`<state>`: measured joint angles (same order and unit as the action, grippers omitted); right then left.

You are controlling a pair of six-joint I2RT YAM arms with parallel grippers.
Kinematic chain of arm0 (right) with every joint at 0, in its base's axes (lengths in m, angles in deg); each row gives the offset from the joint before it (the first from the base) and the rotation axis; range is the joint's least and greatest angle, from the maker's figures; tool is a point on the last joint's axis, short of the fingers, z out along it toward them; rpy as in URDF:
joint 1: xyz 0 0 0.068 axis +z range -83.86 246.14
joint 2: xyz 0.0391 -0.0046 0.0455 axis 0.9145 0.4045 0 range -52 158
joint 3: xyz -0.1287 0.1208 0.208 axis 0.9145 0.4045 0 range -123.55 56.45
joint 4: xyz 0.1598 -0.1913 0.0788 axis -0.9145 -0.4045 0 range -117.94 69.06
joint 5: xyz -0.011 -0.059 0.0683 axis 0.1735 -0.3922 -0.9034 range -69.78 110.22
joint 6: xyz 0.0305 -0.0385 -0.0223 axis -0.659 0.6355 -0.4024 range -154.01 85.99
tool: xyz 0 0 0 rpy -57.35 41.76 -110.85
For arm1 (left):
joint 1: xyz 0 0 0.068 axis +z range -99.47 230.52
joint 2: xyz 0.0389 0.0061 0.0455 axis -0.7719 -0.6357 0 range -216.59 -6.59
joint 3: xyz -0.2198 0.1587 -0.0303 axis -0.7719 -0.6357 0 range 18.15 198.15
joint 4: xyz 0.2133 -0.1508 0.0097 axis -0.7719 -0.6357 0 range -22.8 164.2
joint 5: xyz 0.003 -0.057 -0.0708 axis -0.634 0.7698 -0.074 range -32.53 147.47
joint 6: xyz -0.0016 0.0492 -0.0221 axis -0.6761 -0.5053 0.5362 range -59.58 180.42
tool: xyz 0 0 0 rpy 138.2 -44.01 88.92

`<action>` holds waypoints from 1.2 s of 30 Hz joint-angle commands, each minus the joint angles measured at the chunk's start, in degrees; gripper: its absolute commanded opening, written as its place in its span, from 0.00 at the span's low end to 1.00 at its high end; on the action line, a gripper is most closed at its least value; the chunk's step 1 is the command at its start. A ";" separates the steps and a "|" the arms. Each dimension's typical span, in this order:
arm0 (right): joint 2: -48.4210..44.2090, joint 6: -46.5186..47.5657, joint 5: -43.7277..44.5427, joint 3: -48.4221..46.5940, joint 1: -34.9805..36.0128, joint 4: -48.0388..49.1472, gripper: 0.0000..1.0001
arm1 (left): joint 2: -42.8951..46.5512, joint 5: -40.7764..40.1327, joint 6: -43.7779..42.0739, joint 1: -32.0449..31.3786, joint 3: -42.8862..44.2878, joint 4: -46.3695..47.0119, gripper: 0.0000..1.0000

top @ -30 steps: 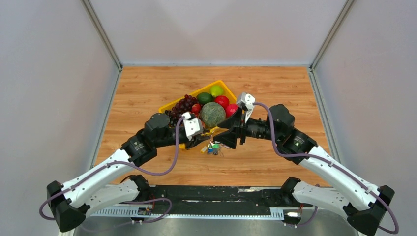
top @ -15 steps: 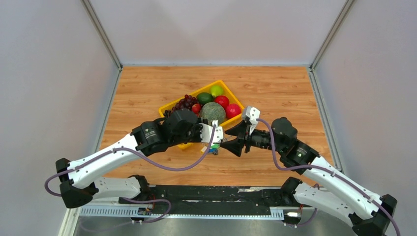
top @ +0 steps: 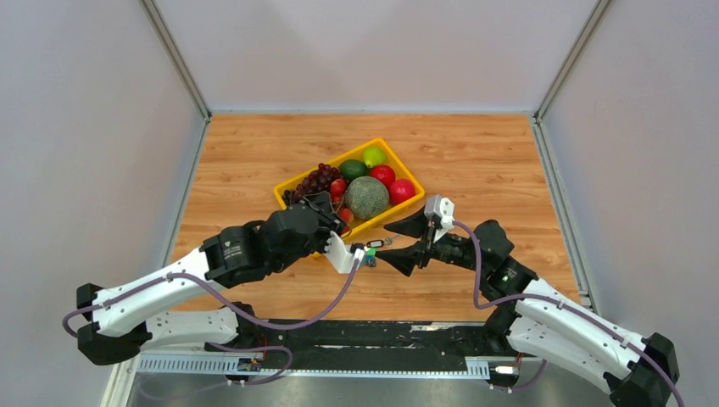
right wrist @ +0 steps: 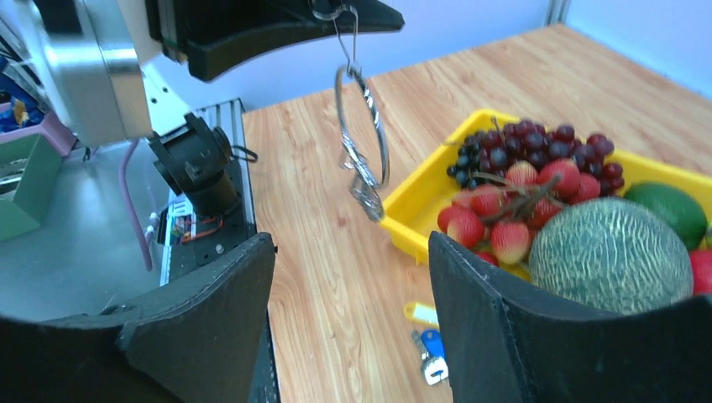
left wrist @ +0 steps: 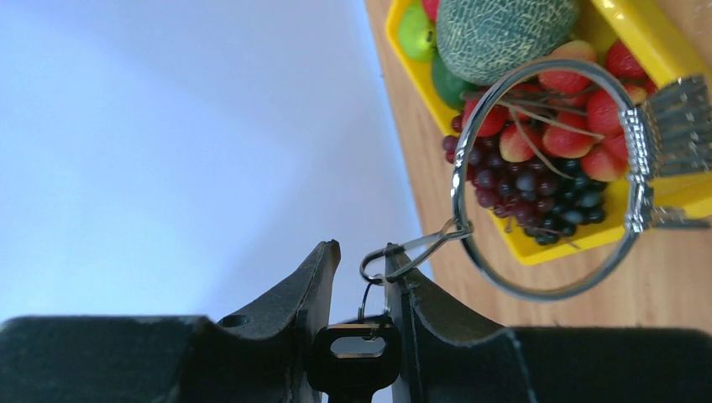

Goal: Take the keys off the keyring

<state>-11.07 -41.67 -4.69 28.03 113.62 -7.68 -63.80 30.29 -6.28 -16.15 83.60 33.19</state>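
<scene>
Black key (left wrist: 353,365) clamped in left gripper (left wrist: 361,260), keyring (left wrist: 456,180) hanging just beyond its tips; right gripper (right wrist: 351,243), jaws apart, should pinch the wire squarely before sliding.

Top cam sits high up behind the robot, looking down and toward 12 o'clock over the whole table (top: 475,153), far enough back to take in everything. Left wrist cam rides just behind the left claw (left wrist: 361,250), rolled sideways and facing about 12 o'clock. It's so close that the black key (left wrist: 353,369) pinched there fills the middle of the bottom edge. Right wrist cam looks out past the wide-apart right claw (right wrist: 351,242) toward 9 o'clock, so the wrist cams look roughly at right angles to each other. All three catch the yellow tray (left wrist: 651,38) and the keyring (left wrist: 454,180).
</scene>
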 commanded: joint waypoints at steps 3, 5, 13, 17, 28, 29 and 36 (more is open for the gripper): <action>4.10 3.98 -6.16 -1.80 1.19 16.00 0.71 | 6.37 3.10 -24.12 -0.74 -4.58 12.07 0.00; 6.10 6.22 -8.04 -3.29 1.44 17.43 0.71 | 7.83 5.35 -28.18 -0.74 -6.33 15.29 0.00; 15.05 10.16 -13.18 -10.78 2.86 18.21 0.61 | 10.74 11.58 -39.56 -0.74 -11.23 26.64 0.00; 17.29 10.03 -10.00 -11.75 5.41 19.27 0.59 | 10.19 11.96 -39.69 -0.74 -11.10 27.94 0.00; 17.09 9.47 -4.08 -10.95 7.15 21.11 0.56 | 12.01 18.22 -37.83 -1.18 -12.66 31.49 0.00; 17.36 9.28 -3.83 -11.32 7.18 21.15 0.50 | 11.85 18.26 -37.69 -1.35 -12.64 31.64 0.00; 18.15 8.76 -2.56 -15.20 7.12 14.40 0.00 | 11.90 18.74 -32.22 -1.88 -13.30 32.93 0.00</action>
<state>7.53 -32.64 -8.38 16.40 120.47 8.73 -52.59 47.12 -42.91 -17.57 70.66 62.08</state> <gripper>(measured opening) 0.029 0.354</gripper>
